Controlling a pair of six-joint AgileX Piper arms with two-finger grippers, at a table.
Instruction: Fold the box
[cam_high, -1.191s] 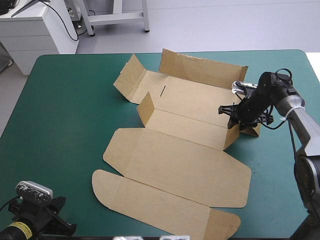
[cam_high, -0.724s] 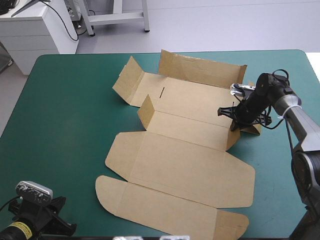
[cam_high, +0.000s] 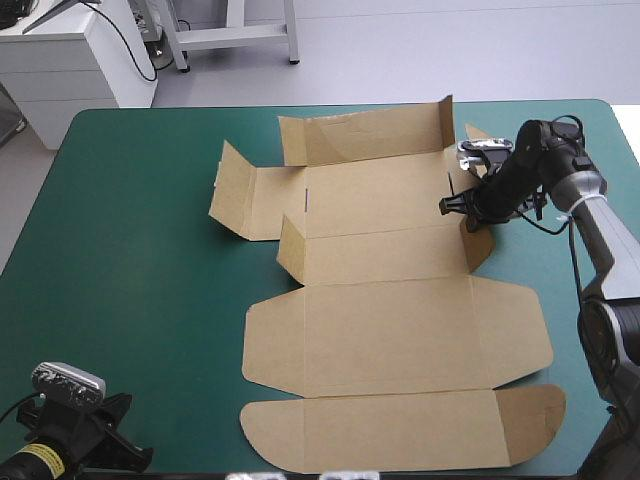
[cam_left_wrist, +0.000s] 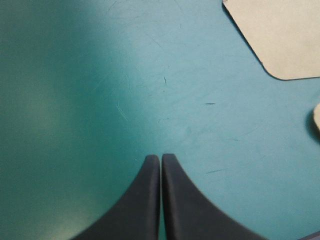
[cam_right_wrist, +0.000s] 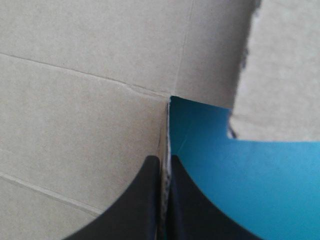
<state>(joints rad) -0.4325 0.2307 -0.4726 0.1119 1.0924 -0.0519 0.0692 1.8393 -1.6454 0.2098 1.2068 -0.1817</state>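
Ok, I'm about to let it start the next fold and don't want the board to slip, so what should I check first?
1. Right gripper hold: ok, shut on the box at the edge of a raised side flap.
2. Left gripper free: ok, shut, empty, over bare teal-green cover, apart from the box.
3. Walls raised: not ok, the far wall and small flaps stand, but the near panels lie flat.
4. Room at the table's near edge: cannot tell, that edge is out of view.
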